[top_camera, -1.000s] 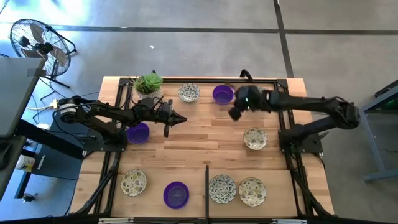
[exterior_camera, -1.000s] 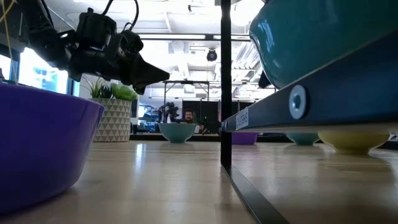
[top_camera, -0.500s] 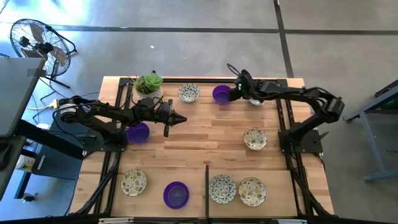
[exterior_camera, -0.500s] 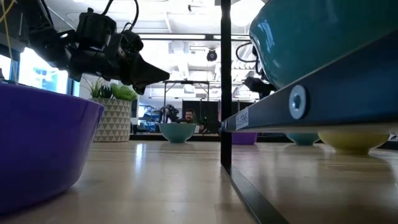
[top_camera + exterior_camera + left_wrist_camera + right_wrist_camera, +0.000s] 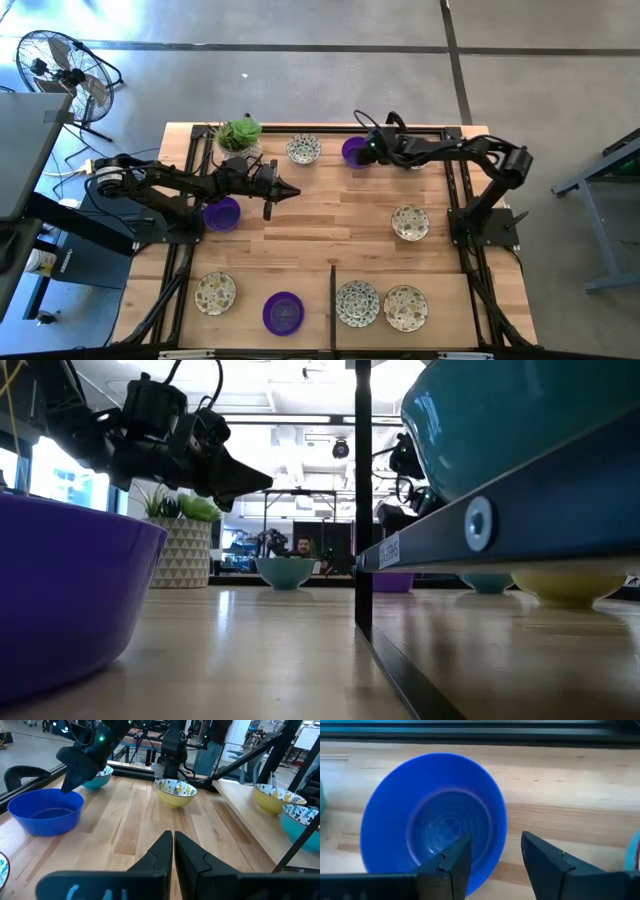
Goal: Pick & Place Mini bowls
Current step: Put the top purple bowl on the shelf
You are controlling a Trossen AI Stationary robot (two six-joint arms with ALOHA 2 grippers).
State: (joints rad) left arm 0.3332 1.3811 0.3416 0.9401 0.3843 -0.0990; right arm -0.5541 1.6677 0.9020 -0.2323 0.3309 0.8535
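Note:
A purple mini bowl (image 5: 353,151) (image 5: 432,825) stands upright on the table near its far edge. My right gripper (image 5: 368,150) (image 5: 492,855) hangs open over it, pointing steeply down. One finger is over the bowl's hollow and the other outside its rim; I see no touch. The left wrist view shows the same bowl (image 5: 45,812) under that gripper (image 5: 75,772). My left gripper (image 5: 292,190) (image 5: 173,847) waits shut and level above the table's middle left, holding nothing. More mini bowls sit apart: a speckled one (image 5: 304,150), a purple one (image 5: 222,213) and a speckled one (image 5: 410,222).
A potted green plant (image 5: 240,135) stands at the far left. Along the near edge lie a speckled bowl (image 5: 215,292), a purple bowl (image 5: 284,312) and two speckled bowls (image 5: 357,303) (image 5: 405,307), parted by a black upright bar (image 5: 332,305). Bare wood lies mid-table (image 5: 340,205).
My right gripper has come down and gone toward the table's far edge and left, ending over the purple bowl; its wrist has rolled on the way. The bowl has stayed where it was.

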